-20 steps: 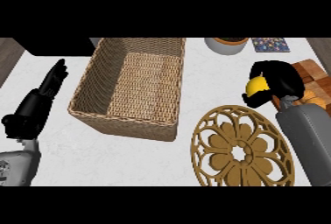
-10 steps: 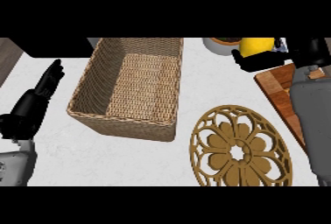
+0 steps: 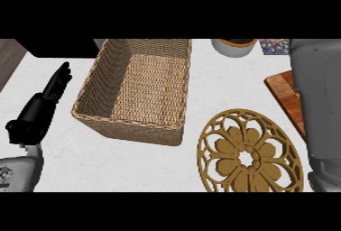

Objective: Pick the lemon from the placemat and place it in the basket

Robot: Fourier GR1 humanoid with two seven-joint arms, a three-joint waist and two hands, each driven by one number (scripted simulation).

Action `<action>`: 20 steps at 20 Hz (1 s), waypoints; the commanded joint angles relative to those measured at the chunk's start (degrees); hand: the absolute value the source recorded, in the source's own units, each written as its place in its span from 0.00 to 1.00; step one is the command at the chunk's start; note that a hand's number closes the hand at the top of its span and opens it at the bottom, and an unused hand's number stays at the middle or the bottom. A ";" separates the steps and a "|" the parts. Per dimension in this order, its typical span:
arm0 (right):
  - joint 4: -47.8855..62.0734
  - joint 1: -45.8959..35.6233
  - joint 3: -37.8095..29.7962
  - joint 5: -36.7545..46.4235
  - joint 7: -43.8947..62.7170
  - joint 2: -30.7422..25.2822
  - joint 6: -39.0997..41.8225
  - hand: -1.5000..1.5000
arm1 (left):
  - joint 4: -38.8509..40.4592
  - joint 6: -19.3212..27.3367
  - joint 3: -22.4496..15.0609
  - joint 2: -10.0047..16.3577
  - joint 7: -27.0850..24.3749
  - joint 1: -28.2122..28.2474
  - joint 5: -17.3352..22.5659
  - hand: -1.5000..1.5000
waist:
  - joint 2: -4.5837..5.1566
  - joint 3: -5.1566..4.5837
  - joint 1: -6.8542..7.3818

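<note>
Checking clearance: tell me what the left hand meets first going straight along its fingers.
Probably the black object at the counter's far edge. The left hand aims up the view, just past the basket on its left side. Depth is unclear, so it may pass over it.

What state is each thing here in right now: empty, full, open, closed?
basket: upright, nothing showing inside.
placemat: flat on the counter, nothing on it.
left robot hand: open, fingers straight, resting near the left edge.
right robot hand: out of view; only its grey forearm shows.
lemon: not visible.
pot: upright at the far edge.
</note>
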 commanded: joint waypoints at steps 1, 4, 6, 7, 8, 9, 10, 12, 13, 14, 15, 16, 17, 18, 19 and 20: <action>0.04 -5.42 2.07 -1.65 7.33 3.96 2.88 1.00 | -1.13 -0.24 0.67 -0.15 -1.60 1.99 0.32 0.50 | -0.03 0.01 -0.02; 8.46 -14.49 2.26 -0.30 10.05 5.74 2.17 1.00 | 0.18 0.59 -0.84 -1.51 -1.90 0.93 -1.17 0.50 | 0.20 -0.02 0.41; 11.19 -14.50 3.13 0.77 10.58 8.75 -0.23 1.00 | -1.17 0.71 -0.81 -1.63 2.26 -1.06 -0.97 0.50 | 0.21 0.01 0.27; 14.97 -19.65 1.53 0.20 11.83 8.12 0.59 1.00 | -1.05 -0.68 0.37 -0.35 1.15 -0.54 0.19 0.50 | 0.26 -0.02 0.67; 13.21 -18.18 2.43 0.48 13.00 9.73 -0.23 1.00 | 2.08 -0.19 0.66 -0.61 -2.29 0.37 -0.68 0.50 | 0.22 -0.01 0.14; 18.45 -19.73 0.90 0.37 11.24 10.12 -1.91 1.00 | -2.21 -0.97 -0.12 -0.42 0.47 0.48 -0.17 0.50 | 0.30 0.00 0.81; 19.57 -19.37 2.37 1.67 11.63 11.56 -2.86 1.00 | -2.51 -0.44 -0.60 -1.30 -0.30 2.29 -0.56 0.50 | 0.28 -0.01 0.83; 22.00 -21.18 3.28 1.14 13.26 12.73 -0.23 1.00 | 1.74 -0.27 -0.24 -1.66 -1.33 0.23 -0.72 0.50 | 0.37 -0.03 0.47; 22.69 -20.09 2.57 0.67 11.27 12.10 -0.23 1.00 | -3.13 -0.93 -0.06 -0.64 1.05 1.32 -0.42 0.50 | 0.22 0.02 0.58; 28.73 -24.30 2.51 2.12 9.97 11.97 -1.11 1.00 | -1.18 -0.01 -0.84 -1.68 1.68 -1.34 -1.17 0.50 | 0.54 -0.03 1.05; 26.23 -24.62 2.11 0.03 14.14 12.64 2.22 1.00 | -1.52 -0.64 -0.06 -1.09 3.99 -2.45 -0.28 0.50 | 0.24 0.01 0.39; 26.70 -22.74 2.99 -0.22 13.41 12.90 1.88 1.00 | -3.15 -0.62 -0.38 -0.94 1.62 1.27 -1.05 0.50 | 0.19 0.01 0.58; 27.91 -22.31 1.89 -0.54 11.81 12.66 2.37 1.00 | -2.27 -1.48 1.21 0.51 1.72 0.76 -0.31 0.50 | 0.26 0.02 0.47; 29.40 -21.82 2.72 0.21 11.97 12.93 1.19 1.00 | -0.70 -0.09 -0.69 -1.25 -0.43 -0.13 -2.26 0.50 | 0.34 0.00 0.26; 30.65 -24.60 4.74 -1.48 15.34 12.94 1.15 1.00 | 3.23 -1.09 1.69 -0.12 -3.79 -0.30 -0.66 0.50 | 0.40 -0.05 0.53; 30.89 -22.98 4.17 1.30 13.36 12.61 2.68 1.00 | -0.32 -1.12 1.05 -0.78 1.75 -1.96 0.04 0.50 | 0.28 0.02 0.15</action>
